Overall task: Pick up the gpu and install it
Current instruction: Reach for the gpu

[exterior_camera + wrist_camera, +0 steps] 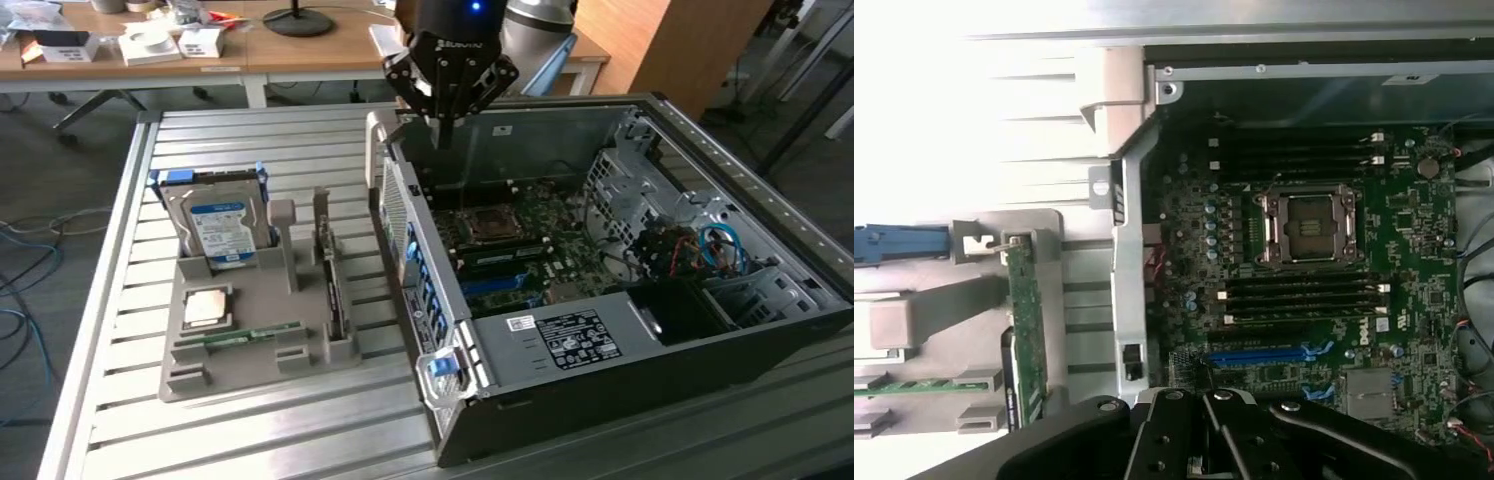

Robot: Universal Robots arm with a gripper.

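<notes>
The gpu stands on edge in a slot of the grey holder on the slatted table, in the exterior view's left half; it is a thin dark card with a pale bracket end. In the wrist view the gpu appears edge-on, green, beside the case wall. My gripper hangs shut and empty above the rear corner of the open computer case, well apart from the gpu. Its black fingers meet over the motherboard, near a blue expansion slot.
The holder also carries a blue-labelled hard drive, a square processor chip and a slim green memory stick. Cables and a drive cage fill the case's right end. A desk with boxes stands behind the table.
</notes>
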